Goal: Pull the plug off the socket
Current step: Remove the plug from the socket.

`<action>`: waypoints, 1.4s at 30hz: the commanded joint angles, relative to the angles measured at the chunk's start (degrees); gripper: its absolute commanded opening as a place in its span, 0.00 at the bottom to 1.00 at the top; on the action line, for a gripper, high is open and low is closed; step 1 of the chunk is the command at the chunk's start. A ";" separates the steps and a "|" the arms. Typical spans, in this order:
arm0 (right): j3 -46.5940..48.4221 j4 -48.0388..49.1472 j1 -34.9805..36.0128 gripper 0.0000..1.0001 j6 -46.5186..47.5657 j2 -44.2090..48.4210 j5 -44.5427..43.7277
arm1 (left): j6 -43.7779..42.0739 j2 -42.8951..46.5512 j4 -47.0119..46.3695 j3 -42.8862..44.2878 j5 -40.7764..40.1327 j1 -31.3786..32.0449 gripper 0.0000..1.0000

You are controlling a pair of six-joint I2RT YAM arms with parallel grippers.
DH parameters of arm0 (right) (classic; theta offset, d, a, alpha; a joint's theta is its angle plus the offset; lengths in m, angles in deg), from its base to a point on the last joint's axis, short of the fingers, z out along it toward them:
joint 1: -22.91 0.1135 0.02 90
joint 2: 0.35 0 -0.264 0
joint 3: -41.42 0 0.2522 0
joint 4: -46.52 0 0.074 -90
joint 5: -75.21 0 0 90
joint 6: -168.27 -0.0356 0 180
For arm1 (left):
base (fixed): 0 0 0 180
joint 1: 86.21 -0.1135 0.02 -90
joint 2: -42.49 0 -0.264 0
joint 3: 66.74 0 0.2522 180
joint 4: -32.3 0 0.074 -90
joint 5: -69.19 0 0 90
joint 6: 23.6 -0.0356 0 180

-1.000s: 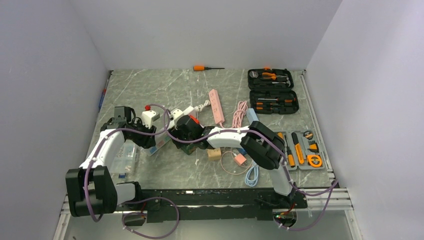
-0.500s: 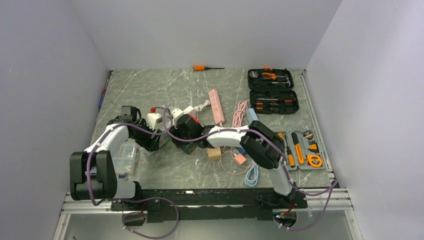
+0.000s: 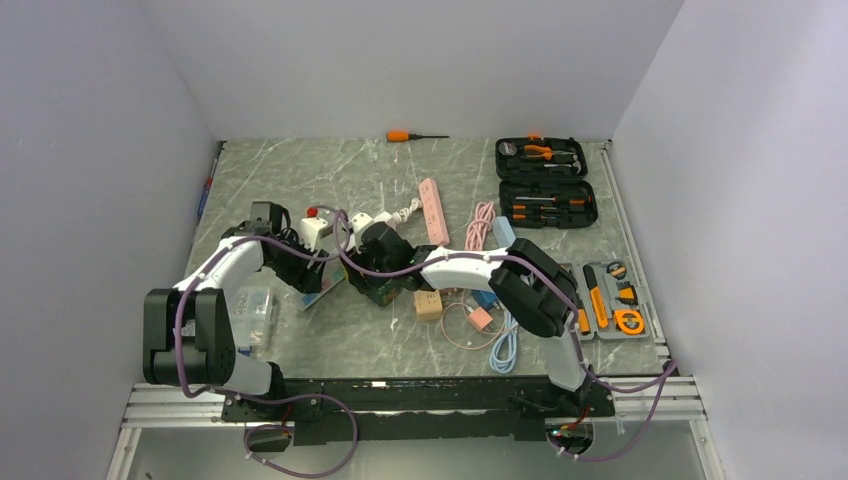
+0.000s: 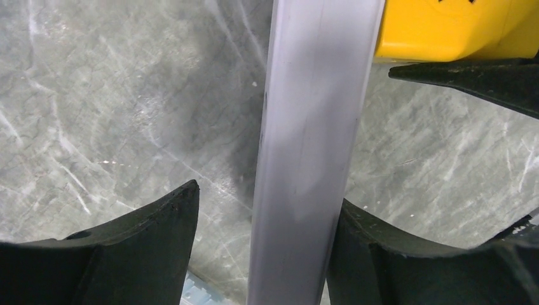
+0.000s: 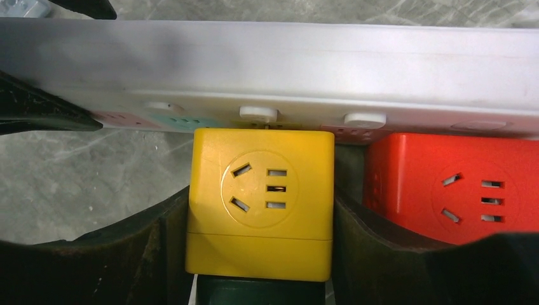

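The plug (image 5: pixel 259 190), a yellow cube, sits seated in the face of the white strip (image 5: pixel 286 70), left of the table's middle where the two wrists meet. The right claw (image 5: pixel 260 202) is clamped on it, a finger pressed to each side. The plug stands out from the strip straight toward that wrist, and the strip's long axis runs crosswise to it, so I judge the pull should go back along the claw's own line. A red cube (image 5: pixel 457 190) sits just beside the plug. On the plug's other side the left claw (image 4: pixel 267 200) straddles the strip with its jaws apart, one finger clear of it, so it is not yet bracing. The black case (image 3: pixel 547 185) and grey tray (image 3: pixel 600 300) hold orange-handled tools, and the clear box (image 3: pixel 250 315) holds contents I cannot make out.
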 commanded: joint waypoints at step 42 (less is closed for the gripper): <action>-5.80 3.04 2.91 0.00 -2.03 13.38 8.98 | 7.55 -6.33 -9.83 5.76 -17.35 6.00 0.17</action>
